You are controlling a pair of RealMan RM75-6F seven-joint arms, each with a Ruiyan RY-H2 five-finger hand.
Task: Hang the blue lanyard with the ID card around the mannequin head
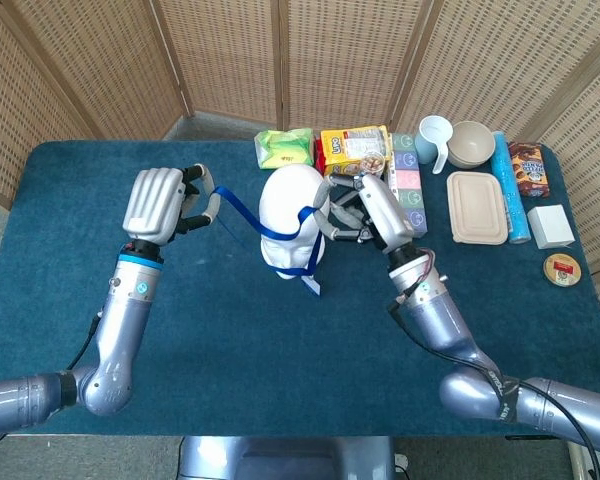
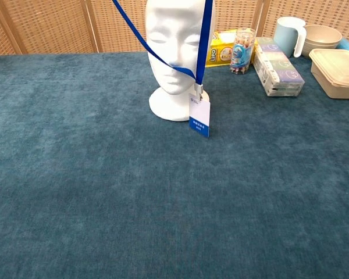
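The lanyard (image 1: 280, 228) is stretched across the head's (image 1: 292, 215) face, one strap running to each hand. The left hand (image 1: 160, 203) pinches its end out to the side; the right hand (image 1: 365, 212) grips the other strap just beside the head. The card (image 2: 199, 117) dangles by the base. The risk I see: the loop catches on the chin or nose rather than clearing the crown, and a hard pull could tip the head.

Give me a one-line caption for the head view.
Both hands, left hand and right hand, hold the blue lanyard stretched across the mannequin head, ID card dangling.
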